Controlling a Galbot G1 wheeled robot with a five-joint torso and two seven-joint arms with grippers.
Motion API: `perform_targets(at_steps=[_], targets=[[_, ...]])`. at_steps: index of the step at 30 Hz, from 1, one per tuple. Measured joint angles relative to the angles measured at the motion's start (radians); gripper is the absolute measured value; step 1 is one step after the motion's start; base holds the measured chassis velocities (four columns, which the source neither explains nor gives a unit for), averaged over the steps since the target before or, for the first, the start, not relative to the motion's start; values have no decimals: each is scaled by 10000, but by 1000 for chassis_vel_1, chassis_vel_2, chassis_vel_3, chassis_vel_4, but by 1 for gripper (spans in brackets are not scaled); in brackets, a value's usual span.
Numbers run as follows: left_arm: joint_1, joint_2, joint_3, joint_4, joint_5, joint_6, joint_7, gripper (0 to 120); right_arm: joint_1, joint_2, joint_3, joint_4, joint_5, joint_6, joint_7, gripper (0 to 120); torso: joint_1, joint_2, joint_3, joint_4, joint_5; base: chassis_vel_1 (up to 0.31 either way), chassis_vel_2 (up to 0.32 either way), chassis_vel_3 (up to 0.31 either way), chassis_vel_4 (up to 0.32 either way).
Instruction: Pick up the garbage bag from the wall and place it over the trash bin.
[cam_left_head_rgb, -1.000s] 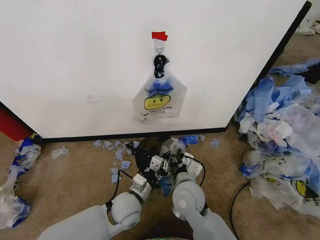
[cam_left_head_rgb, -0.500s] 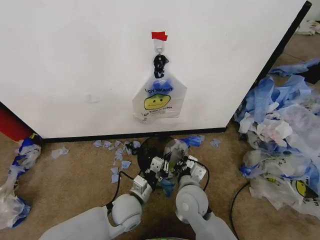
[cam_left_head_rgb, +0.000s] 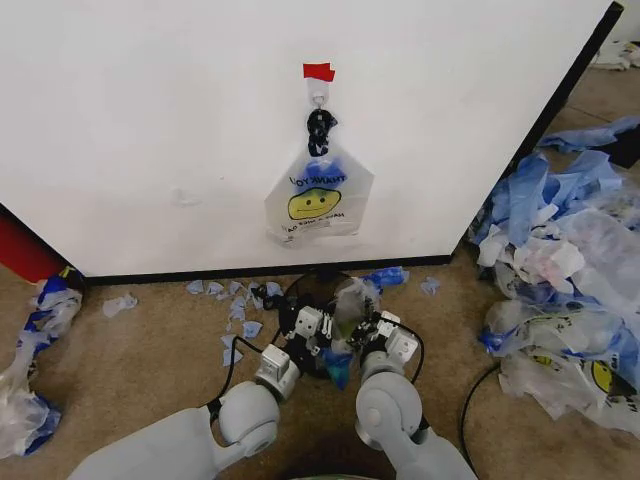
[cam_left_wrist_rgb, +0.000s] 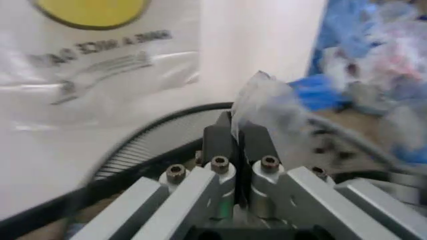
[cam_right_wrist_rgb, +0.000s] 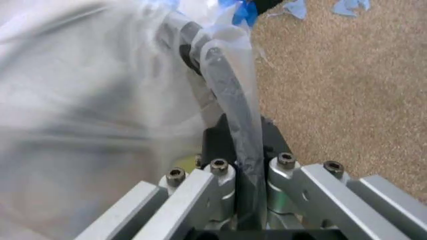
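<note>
While another bag (cam_left_head_rgb: 318, 203) hangs on the wall (cam_left_head_rgb: 150, 120), you see both grippers over the bin (cam_left_head_rgb: 300, 290). Left gripper (cam_left_wrist_rgb: 235, 136) and right gripper (cam_right_wrist_rgb: 241, 145) each pinch plastic film (cam_left_head_rgb: 352, 298).

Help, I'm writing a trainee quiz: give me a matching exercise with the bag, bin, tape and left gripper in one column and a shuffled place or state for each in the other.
1. bag
2. bin
3. tape
4. left gripper

a. on the floor at the foot of the wall
b. shut on clear plastic
c. hanging from the hook
d. stuck just above the hook

Pairs: 1-c, 2-a, 3-d, 4-b
</note>
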Motion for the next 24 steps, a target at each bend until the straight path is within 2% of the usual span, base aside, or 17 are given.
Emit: perform_targets(at_steps=[24], targets=[[-161, 0, -345, 711, 204, 21, -452, 0, -268, -91, 66, 323, -97, 78, -138, 0, 0, 0, -1, 0, 0, 0, 0, 0, 0]])
